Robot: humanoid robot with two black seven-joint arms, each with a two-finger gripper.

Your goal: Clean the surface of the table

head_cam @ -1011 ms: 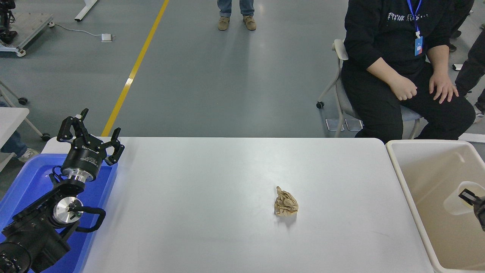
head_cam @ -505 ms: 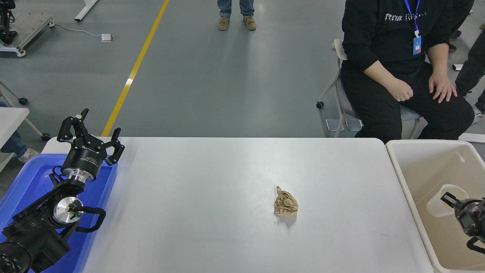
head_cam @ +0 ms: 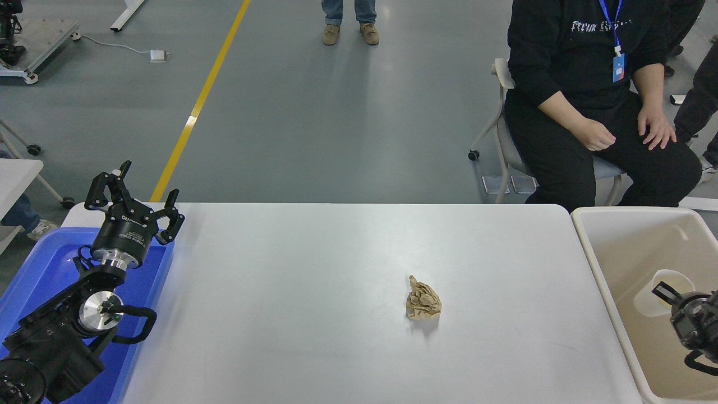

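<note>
The white table surface (head_cam: 314,292) carries one crumpled brown paper ball (head_cam: 423,299), right of centre. My right gripper (head_cam: 681,324) comes in at the right edge, low over the beige bin (head_cam: 583,235) and far right of the paper ball. A white cup (head_cam: 653,292) lies in the bin right against the gripper; whether it is held is unclear. My left gripper (head_cam: 134,193) is parked open and empty at the lower left, over the blue tray (head_cam: 45,269).
A person in black sits on a chair (head_cam: 502,78) beyond the table's far right corner, hands on their lap. Another person's feet (head_cam: 350,33) stand far back. A second table (head_cam: 17,174) edges in at the left.
My right gripper has come further in from the right edge, leftward over the bin, then eased slightly down. The white cup shifted left with it. The paper ball and left arm have not moved.
</note>
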